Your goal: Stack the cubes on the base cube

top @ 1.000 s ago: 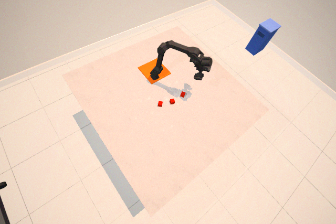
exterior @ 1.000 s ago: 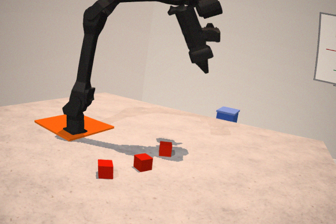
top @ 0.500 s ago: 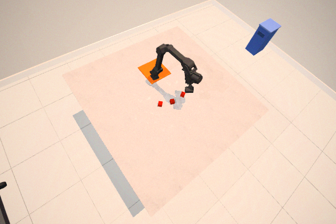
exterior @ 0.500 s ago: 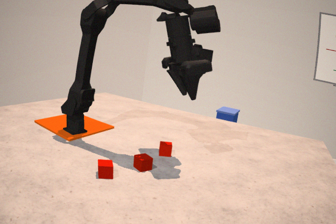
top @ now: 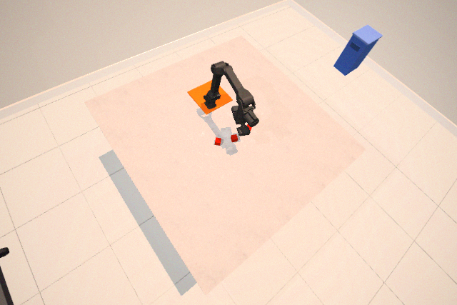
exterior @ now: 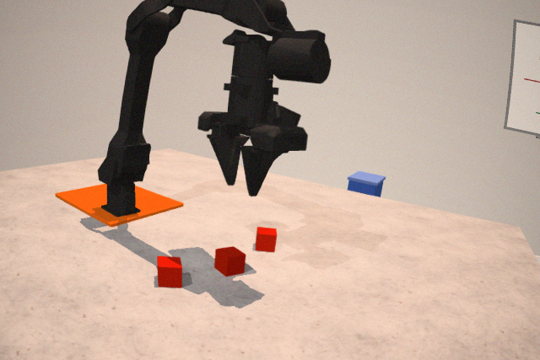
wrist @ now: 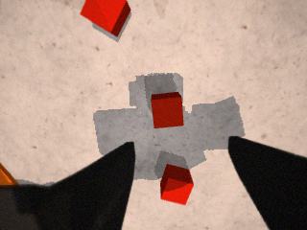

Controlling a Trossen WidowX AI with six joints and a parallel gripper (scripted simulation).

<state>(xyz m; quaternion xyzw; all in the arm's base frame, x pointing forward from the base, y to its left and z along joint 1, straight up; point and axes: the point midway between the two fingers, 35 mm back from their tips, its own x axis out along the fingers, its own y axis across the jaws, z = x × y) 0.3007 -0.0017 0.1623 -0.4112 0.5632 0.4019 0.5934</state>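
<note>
Well, a whiteboard [exterior: 522, 103] with coloured strokes [exterior: 531, 80].

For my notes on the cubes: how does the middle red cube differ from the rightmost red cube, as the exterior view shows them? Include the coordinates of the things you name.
The middle red cube [top: 234, 138] [exterior: 229, 261] [wrist: 167, 111] is dark, inside the arm's shadow [top: 230, 148] [exterior: 237, 295] [wrist: 115, 126]; the rightmost red cube [top: 249, 128] [exterior: 266, 240] [wrist: 105, 15] is brightly lit. The middle red cube turns an edge forward; the rightmost red cube shows a face almost squarely. Both sit level on the table.
</note>
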